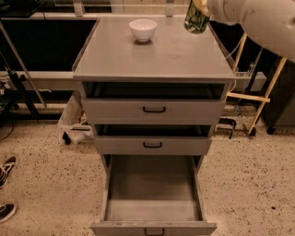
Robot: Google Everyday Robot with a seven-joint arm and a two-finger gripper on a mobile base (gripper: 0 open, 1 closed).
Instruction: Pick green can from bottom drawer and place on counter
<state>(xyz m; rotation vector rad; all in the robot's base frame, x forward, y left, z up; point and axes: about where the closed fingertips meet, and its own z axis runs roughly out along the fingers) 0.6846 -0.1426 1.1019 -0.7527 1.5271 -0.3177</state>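
Gripper [199,7] is up at the far right corner of the counter [156,57], clamped on the green can [196,21]. I can't tell whether the can touches the top. The counter is a flat grey square. One thing sits on it: a white bowl [143,29], upright, well to the gripper's left near the back edge. Bare grey surface lies below and in front of the gripper.

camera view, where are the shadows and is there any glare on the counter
In the camera view the white bowl casts a faint shadow on the counter; no hard glare there; the upper drawers are dark inside; the hand, at the top edge, meets the green can.
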